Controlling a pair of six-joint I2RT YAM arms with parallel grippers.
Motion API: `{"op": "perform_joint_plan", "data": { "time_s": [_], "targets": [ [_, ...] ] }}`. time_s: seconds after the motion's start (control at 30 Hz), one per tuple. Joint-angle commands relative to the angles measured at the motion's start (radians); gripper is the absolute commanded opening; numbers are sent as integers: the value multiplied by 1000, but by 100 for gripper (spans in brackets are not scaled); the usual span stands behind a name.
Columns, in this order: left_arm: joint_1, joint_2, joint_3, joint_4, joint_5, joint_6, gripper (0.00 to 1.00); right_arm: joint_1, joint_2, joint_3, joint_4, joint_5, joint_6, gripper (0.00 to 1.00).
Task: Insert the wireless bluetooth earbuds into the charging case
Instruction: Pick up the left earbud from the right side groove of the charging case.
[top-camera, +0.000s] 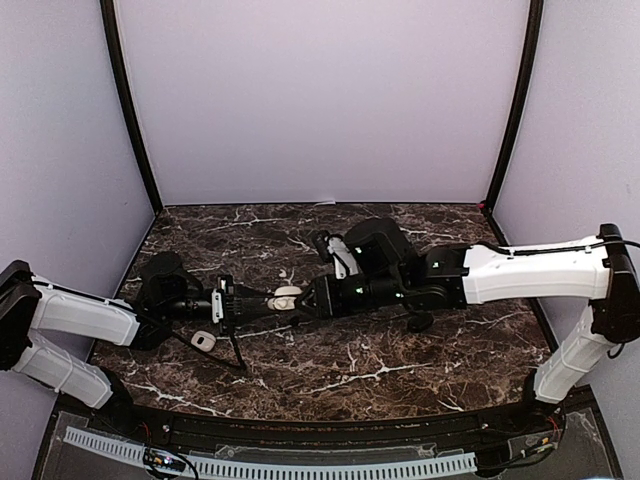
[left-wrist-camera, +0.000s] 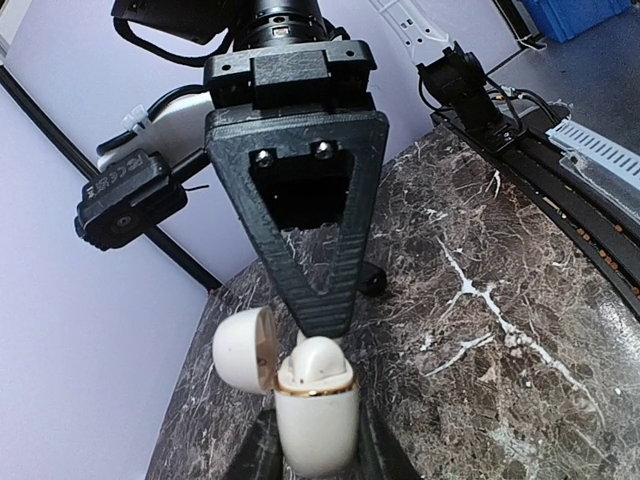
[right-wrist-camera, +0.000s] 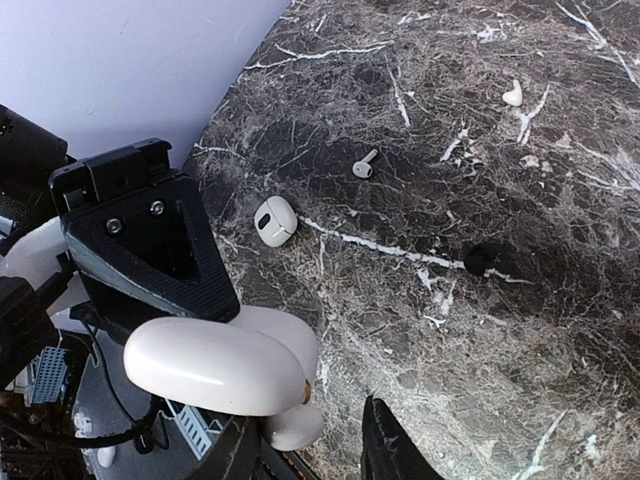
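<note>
Going left to right: the left gripper (left-wrist-camera: 320, 456) is clenched on the charging case (left-wrist-camera: 318, 425) and holds it off the marble worktop (top-camera: 400, 380). The lid (left-wrist-camera: 245, 350) is flipped open to the side. The left wrist view shows a gold rim around the mouth and a white dome (left-wrist-camera: 316, 365) poking up over it (earbud or insert, can't tell).

A second case (top-camera: 204, 340), closed, lies on the worktop just beside the left arm.

The right gripper (top-camera: 306, 298) sits right at the held case, with one finger's tip over the mouth. In its own wrist view the fingers stand apart and I can't make out anything pinched between them.

That wrist view also shows things the top view is too small for. One white earbud (right-wrist-camera: 364, 166) lies loose on the worktop past the second case, well apart from the held one. There's another small white bit (right-wrist-camera: 512, 95) further off, plus a dark blob (right-wrist-camera: 485, 258) I can't identify.

As for writing, the black camera module (left-wrist-camera: 125, 200) in the left wrist view has raised lettering, too blurred to read.
</note>
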Motion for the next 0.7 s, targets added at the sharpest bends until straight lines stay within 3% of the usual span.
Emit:
{"op": "perform_joint_plan", "data": {
  "time_s": [0.0,0.2,0.67],
  "targets": [
    [-4,-9,-6,15,13,10,0,-17,7,13,83,-36,18,31],
    [-4,-19,-4,-15,6,21,0,-26,11,16,82,-70,16,22],
    [-4,-24,0,-24,7,30,0,-47,54,26,73,-146,25,26]
  ]
}}
